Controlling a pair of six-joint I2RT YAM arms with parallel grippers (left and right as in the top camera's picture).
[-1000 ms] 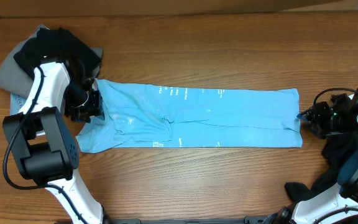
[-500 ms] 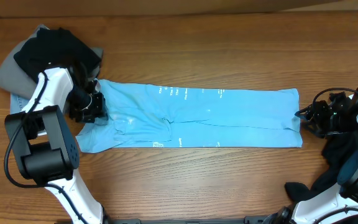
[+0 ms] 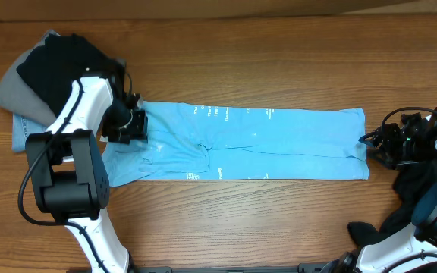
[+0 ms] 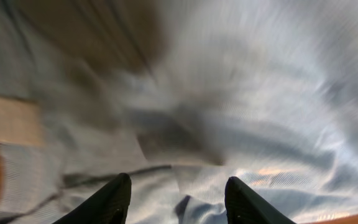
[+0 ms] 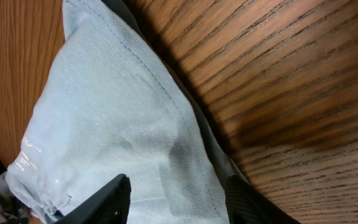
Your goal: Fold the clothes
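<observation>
Currently the tabletop (image 3: 279, 61) carries the light blue T-shirt (image 3: 279, 144) at its centre, laid flat as a long band with its long axis running left to right. The left tool (image 3: 131, 125) sits over the shirt's left end. Its jaws stand apart, but blur hides whether cloth is pinched. The right tool (image 3: 370, 140) waits released at the right hem. Each arm is nearer its own end.

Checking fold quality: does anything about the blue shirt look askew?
Yes. The T-shirt is rumpled at its left end, by the left gripper, where its lower corner splays out crookedly; the right end lies straight. Creases bunch near the lower middle.
</observation>
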